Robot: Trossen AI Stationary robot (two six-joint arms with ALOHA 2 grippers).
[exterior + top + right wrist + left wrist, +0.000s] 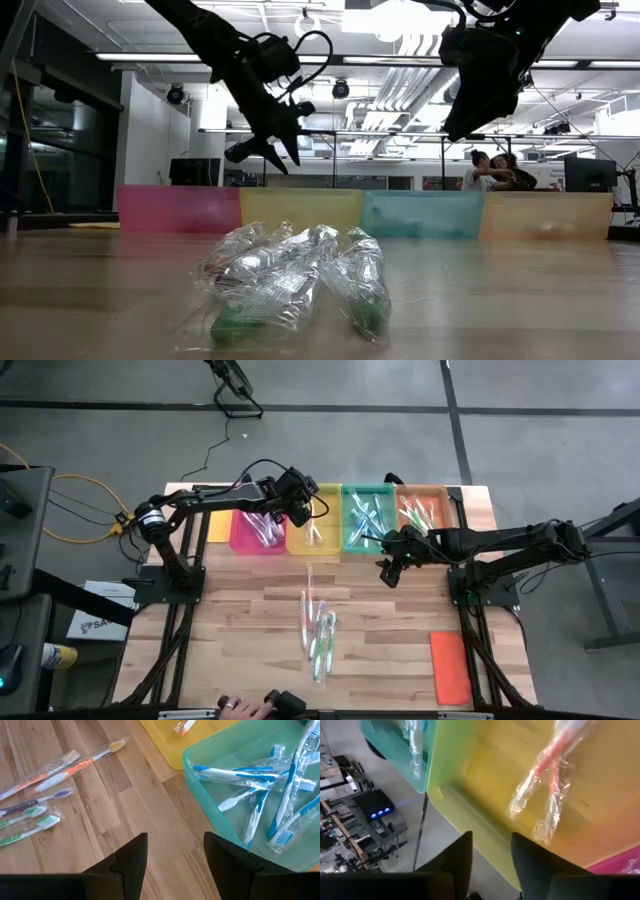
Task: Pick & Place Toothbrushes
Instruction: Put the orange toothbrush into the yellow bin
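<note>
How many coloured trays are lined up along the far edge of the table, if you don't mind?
4, side by side: pink tray leftmost, then yellow tray, green tray, and orange tray rightmost.

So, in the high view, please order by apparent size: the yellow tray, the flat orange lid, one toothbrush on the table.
1. Yellow tray, partly covered by the left arm.
2. Flat orange lid, clearly smaller.
3. One toothbrush, by far the smallest.

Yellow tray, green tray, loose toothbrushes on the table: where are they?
yellow tray (pixel 313 543): high view, bare floor.
green tray (pixel 210 800): right wrist view, near wall.
toothbrushes (pixel 318 630): high view, middle of the pile.
</note>
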